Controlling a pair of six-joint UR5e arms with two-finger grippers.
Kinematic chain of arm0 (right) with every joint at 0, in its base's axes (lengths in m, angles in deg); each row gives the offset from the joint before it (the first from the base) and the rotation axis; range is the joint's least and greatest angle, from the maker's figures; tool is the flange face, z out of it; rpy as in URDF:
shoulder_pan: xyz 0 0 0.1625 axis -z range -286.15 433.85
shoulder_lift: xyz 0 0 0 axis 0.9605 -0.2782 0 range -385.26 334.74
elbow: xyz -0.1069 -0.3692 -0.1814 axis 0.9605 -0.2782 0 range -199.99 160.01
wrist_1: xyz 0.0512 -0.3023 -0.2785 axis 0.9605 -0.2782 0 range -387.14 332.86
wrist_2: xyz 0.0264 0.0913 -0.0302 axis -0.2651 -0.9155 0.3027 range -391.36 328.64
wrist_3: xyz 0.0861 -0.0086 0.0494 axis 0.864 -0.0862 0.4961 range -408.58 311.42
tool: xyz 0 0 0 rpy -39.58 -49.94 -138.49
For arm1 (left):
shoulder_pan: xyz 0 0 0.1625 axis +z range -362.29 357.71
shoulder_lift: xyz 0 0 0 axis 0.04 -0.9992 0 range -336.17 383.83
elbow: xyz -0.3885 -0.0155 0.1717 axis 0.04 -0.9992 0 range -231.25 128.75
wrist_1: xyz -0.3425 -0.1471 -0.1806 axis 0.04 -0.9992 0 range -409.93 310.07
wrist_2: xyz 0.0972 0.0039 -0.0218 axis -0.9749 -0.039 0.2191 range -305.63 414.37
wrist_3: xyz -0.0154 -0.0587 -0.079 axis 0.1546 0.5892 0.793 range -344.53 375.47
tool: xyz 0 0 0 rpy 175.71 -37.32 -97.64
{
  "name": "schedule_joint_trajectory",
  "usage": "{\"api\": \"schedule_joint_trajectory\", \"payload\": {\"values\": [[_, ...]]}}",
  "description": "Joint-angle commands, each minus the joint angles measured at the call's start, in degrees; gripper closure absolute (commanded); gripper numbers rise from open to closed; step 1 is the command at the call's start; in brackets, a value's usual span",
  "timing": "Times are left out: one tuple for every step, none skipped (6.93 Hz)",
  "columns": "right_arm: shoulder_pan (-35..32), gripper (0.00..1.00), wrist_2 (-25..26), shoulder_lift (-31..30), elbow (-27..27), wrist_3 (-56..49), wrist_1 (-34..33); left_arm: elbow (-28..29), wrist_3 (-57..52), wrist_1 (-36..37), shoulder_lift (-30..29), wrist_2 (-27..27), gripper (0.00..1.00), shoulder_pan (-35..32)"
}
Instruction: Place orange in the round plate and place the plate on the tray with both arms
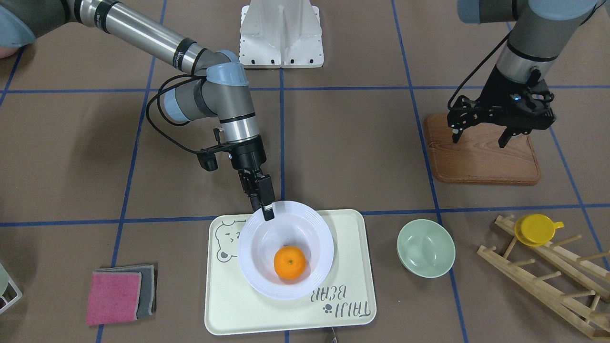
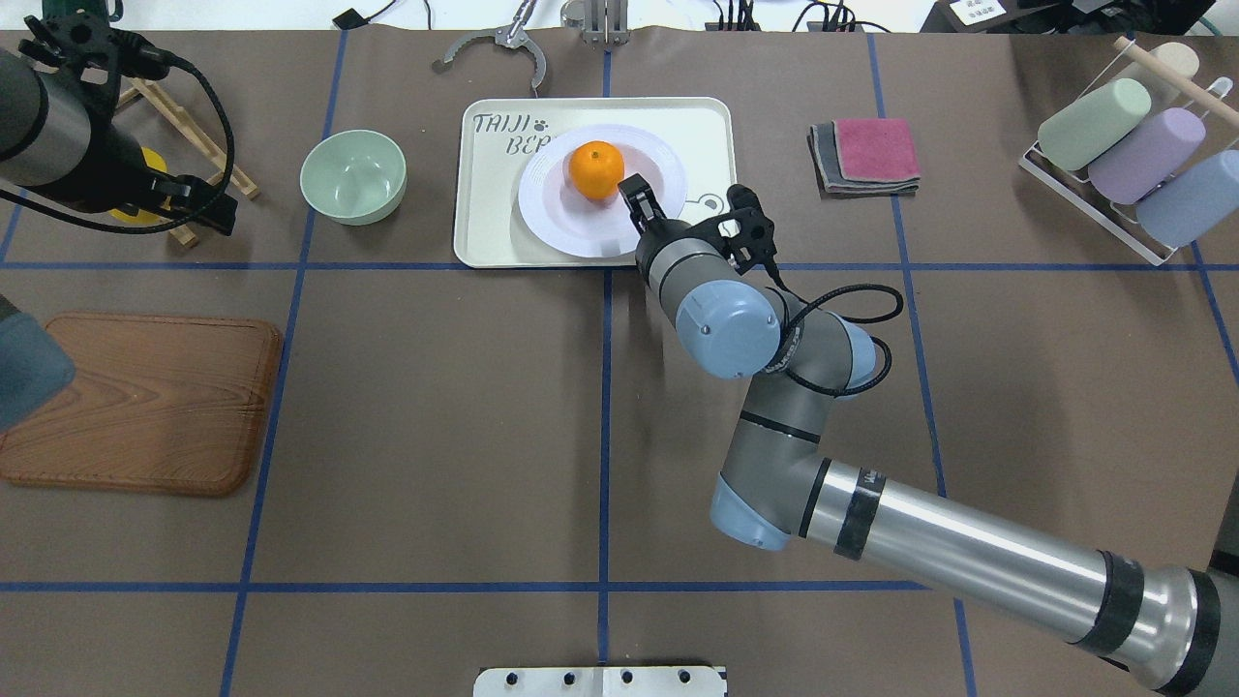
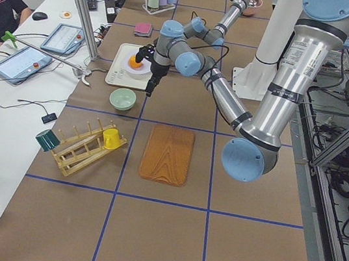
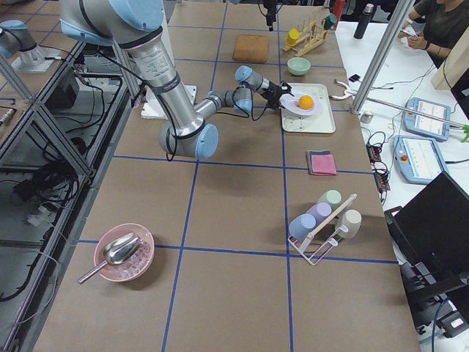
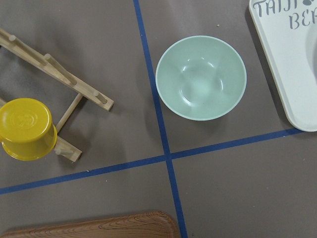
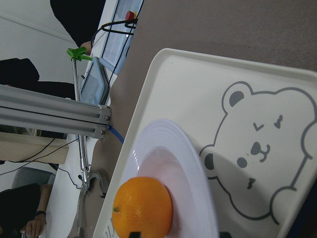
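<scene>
The orange (image 1: 289,262) lies inside the white round plate (image 1: 248,257), and the plate rests on the cream bear tray (image 1: 238,305). My right gripper (image 1: 265,212) is at the plate's rim on the side toward the robot, open wide. One finger is inside the rim and one outside. The right wrist view shows the orange (image 6: 143,206) in the plate, with the tray's bear drawing (image 6: 257,148) beside it. My left gripper (image 1: 479,138) hangs open and empty above the brown wooden board (image 1: 481,162), far from the tray.
A pale-green bowl (image 1: 425,247) stands just beside the tray. A wooden rack with a yellow cup (image 1: 536,229) lies beyond it. Folded pink and grey cloths (image 1: 119,294) are on the tray's other side. A wire rack of pastel cups (image 2: 1123,160) sits at the table's right end.
</scene>
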Motion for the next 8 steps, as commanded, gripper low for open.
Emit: {"api": "schedule_joint_trajectory", "payload": {"values": [[-5.59,0.00,-20.86,-0.44,7.64,-22.30,-14.95,0.50,-0.12,0.00,0.00,-0.13,0.01,-0.05],[-7.53,0.00,-28.10,-1.14,11.25,-39.14,-21.37,1.29,-2.12,0.00,-0.09,-0.13,0.01,-0.05],[-11.20,0.00,-40.27,-2.54,13.20,-54.28,-26.75,3.39,-5.18,0.09,-0.09,-0.04,0.01,-0.05],[-15.94,0.00,-50.66,-3.69,14.96,-62.43,-29.58,6.02,-7.82,-0.09,-0.09,0.40,0.01,-0.05],[-19.64,0.00,-53.37,-5.96,17.41,-67.91,-30.40,7.70,-10.55,0.00,0.08,0.49,0.01,-0.49],[-22.98,0.00,-53.23,-11.81,21.79,-75.79,-31.88,8.93,-13.45,-0.35,2.00,4.75,0.01,-2.76],[-28.85,0.00,-54.53,-16.48,23.48,-85.27,-32.59,10.86,-18.35,-2.44,4.54,9.84,0.01,-7.04],[-35.26,0.00,-56.63,-19.23,23.59,-91.28,-33.65,13.40,-23.71,-4.64,7.35,11.11,0.01,-11.17]]}}
